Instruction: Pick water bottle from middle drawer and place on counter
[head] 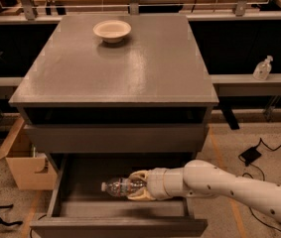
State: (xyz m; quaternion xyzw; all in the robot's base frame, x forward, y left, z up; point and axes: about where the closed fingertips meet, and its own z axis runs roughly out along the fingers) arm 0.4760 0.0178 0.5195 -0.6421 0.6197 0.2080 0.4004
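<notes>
The water bottle (pixel 116 186) lies on its side inside the open middle drawer (pixel 80 207), its pale cap pointing left. My gripper (pixel 136 187) reaches in from the right on the white arm, and its tan fingers (pixel 138 175) are closed around the bottle's right end, one above and one below. The bottle looks slightly raised off the drawer floor. The counter (pixel 130 68) is the flat grey top above the drawers.
A white bowl (pixel 111 30) sits at the back of the counter. An open cardboard box (pixel 23 157) stands left of the cabinet. A clear pump dispenser bottle (pixel 262 68) stands on a ledge at right. Cables and a black adapter (pixel 250 155) lie on the floor at right.
</notes>
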